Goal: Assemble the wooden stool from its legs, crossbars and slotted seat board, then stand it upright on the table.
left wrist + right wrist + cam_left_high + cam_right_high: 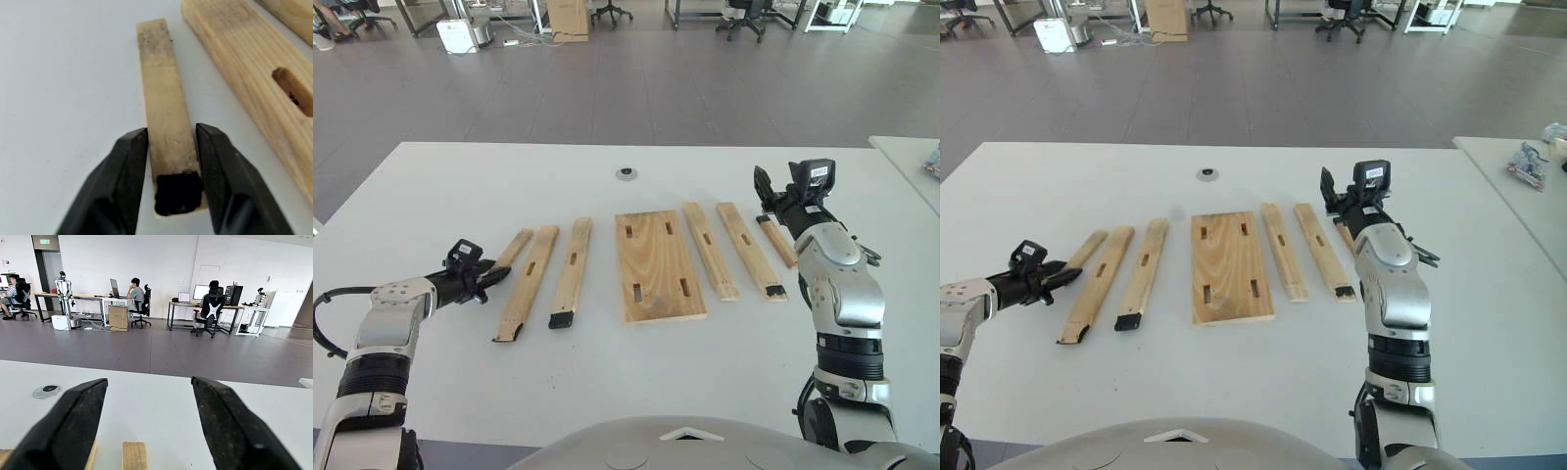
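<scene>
The slotted seat board (658, 264) lies flat in the middle of the white table (431, 186). Two slotted legs (530, 279) (572, 269) lie to its left, two more (709, 250) (750, 250) to its right. A short crossbar (516, 247) lies at the far left; my left gripper (171, 132) is open, low over the table, its fingers either side of that bar's black-tipped near end (178, 193). A second short crossbar (779, 245) lies at the far right. My right gripper (778, 186) hangs open above that bar's far end, holding nothing.
A small round metal disc (626, 174) sits on the table behind the board. Another table's corner (911, 157) stands at the right. The table's front strip is bare. Desks and chairs stand far off in the room.
</scene>
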{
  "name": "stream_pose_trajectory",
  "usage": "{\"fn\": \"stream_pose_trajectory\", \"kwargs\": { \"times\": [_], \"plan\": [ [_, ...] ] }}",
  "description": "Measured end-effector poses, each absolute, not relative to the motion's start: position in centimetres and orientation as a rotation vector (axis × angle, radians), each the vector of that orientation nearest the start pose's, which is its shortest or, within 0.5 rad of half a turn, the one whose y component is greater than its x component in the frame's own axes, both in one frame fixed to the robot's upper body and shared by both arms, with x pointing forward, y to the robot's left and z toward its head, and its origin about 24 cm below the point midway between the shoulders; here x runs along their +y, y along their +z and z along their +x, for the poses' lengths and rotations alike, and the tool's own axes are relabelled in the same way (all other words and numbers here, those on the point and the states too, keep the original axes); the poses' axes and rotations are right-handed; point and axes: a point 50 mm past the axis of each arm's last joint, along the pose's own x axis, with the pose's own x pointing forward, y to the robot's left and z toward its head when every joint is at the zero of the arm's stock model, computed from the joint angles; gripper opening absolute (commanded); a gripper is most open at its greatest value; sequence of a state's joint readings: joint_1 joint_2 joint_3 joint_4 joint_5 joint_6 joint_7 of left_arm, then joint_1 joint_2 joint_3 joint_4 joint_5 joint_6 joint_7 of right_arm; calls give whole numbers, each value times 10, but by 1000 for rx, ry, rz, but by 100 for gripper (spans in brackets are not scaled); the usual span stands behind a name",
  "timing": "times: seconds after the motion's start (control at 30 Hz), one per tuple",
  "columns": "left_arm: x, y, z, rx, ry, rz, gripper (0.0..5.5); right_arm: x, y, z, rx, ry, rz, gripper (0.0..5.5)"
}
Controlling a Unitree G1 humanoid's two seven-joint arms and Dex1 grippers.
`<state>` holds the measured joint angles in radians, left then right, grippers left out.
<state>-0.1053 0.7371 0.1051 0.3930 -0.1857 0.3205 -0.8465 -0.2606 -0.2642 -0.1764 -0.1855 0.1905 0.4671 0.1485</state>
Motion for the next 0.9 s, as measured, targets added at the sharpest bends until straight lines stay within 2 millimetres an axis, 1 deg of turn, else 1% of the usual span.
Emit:
{"fn": "stream_pose_trajectory", "kwargs": {
  "times": [0.2, 0.27, 0.33, 0.37, 0.4, 0.47, 0.5, 0.53, 0.57, 0.6, 0.63, 0.67, 0.73, 0.8, 0.83, 0.9],
  "plan": [
    [323, 34, 239, 664, -481, 297, 128, -206, 126, 292, -7, 63, -49, 322],
    [328, 35, 241, 650, -429, 315, 128, -206, 127, 292, -8, 64, -48, 322],
    [338, 40, 245, 608, -336, 343, 128, -205, 127, 292, -8, 71, -28, 322],
    [342, 45, 247, 570, -298, 355, 128, -202, 127, 291, -9, 79, 22, 322],
    [341, 52, 252, 522, -289, 359, 128, -199, 126, 291, -5, 92, 67, 322],
    [320, 92, 275, 291, -355, 396, 128, -182, 130, 289, -11, 181, 234, 322],
    [303, 111, 285, 182, -406, 416, 128, -170, 135, 287, -16, 249, 328, 322],
    [286, 122, 288, 102, -459, 418, 128, -158, 141, 286, -23, 319, 419, 322],
    [265, 129, 290, 28, -524, 404, 128, -144, 151, 285, -38, 399, 512, 322],
    [246, 133, 290, -26, -585, 384, 128, -134, 159, 284, -42, 467, 583, 322],
    [234, 138, 288, -64, -630, 373, 128, -127, 165, 282, -44, 521, 634, 322],
    [224, 141, 286, -85, -670, 367, 128, -124, 168, 280, -32, 554, 702, 322],
    [208, 143, 284, -109, -726, 342, 128, -116, 174, 279, -14, 615, 772, 322],
    [186, 146, 283, -150, -801, 314, 128, -104, 177, 275, 29, 686, 819, 322],
    [179, 149, 282, -165, -823, 314, 128, -102, 177, 274, 38, 701, 836, 322],
    [166, 148, 280, -174, -864, 305, 128, -100, 178, 273, 48, 712, 850, 322]
  ]
}}
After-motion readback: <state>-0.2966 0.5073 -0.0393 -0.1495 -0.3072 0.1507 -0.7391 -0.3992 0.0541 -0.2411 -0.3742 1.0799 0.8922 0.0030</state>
